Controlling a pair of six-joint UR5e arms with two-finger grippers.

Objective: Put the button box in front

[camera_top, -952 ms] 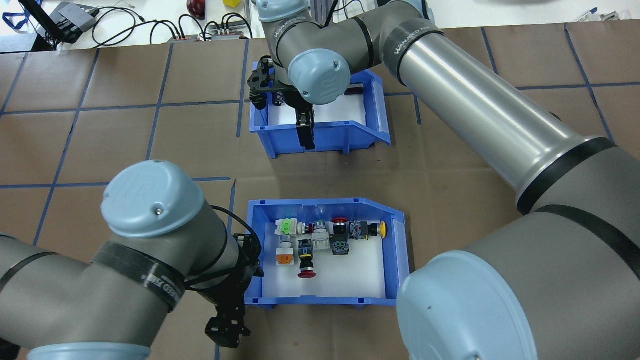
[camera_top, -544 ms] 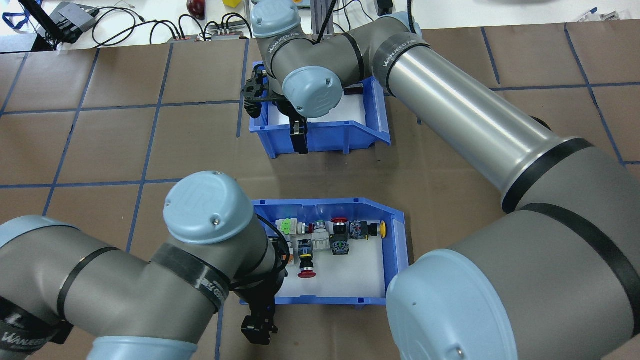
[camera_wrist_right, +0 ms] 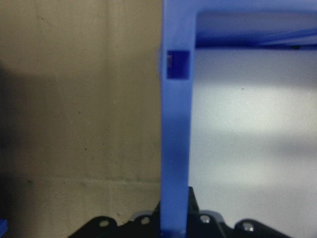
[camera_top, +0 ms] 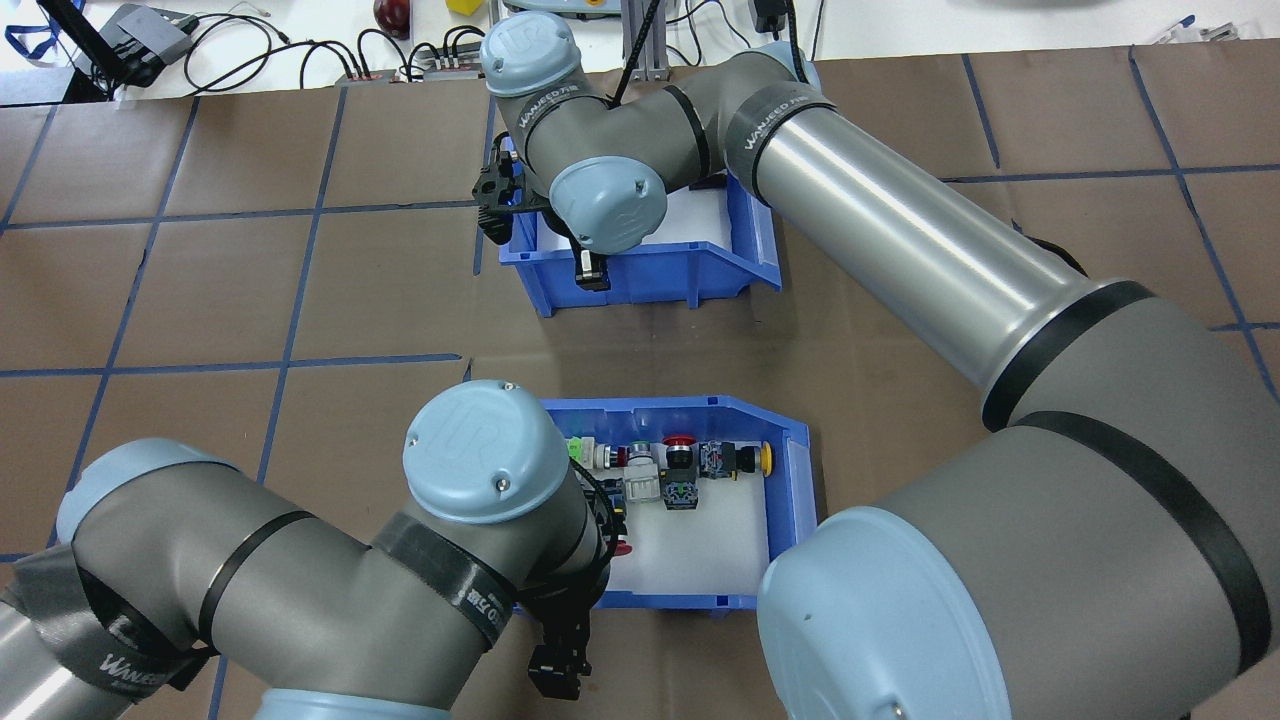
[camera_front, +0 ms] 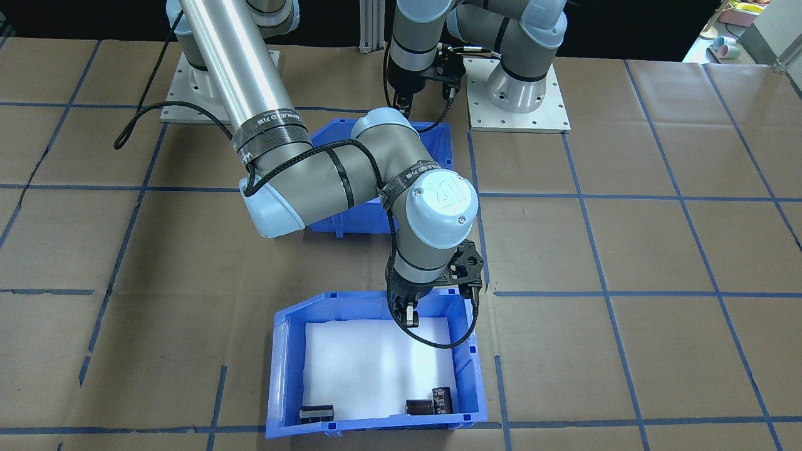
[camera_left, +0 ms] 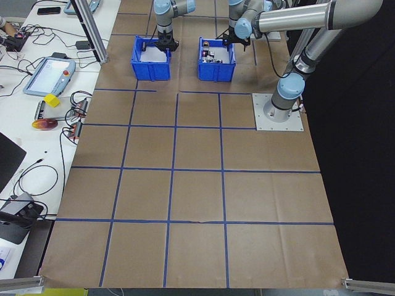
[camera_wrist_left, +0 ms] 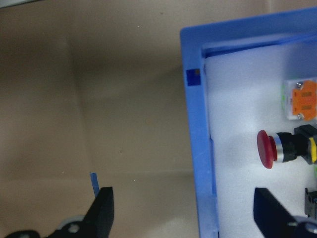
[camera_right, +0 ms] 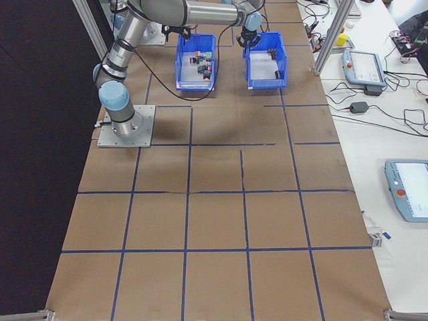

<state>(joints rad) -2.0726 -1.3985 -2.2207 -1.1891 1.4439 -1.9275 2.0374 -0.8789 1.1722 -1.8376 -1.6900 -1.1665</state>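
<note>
Writing: we read "WANJEED" on the black bands wrapped round the grey arms, and a raised "UR" on the pale blue joint caps.
Button box: the blue plastic open-top bin with white liner and coloured push-buttons sits on the robot's side of the surface; the red mushroom button lies near its front wall.
Left pincer: we see it spread wide, one dark finger outside the bin's front wall, the other inside, neither touching it.
Second bin: the matching blue plastic bin holding a few dark cylinders stands beyond, well apart.
Right pincer: straddles that bin's wall; we cannot tell whether it grips.
Surface: brown paper sheeting crossed by blue tape lines.
Room: white side benches with cables and grey tablet-like pendants.
</note>
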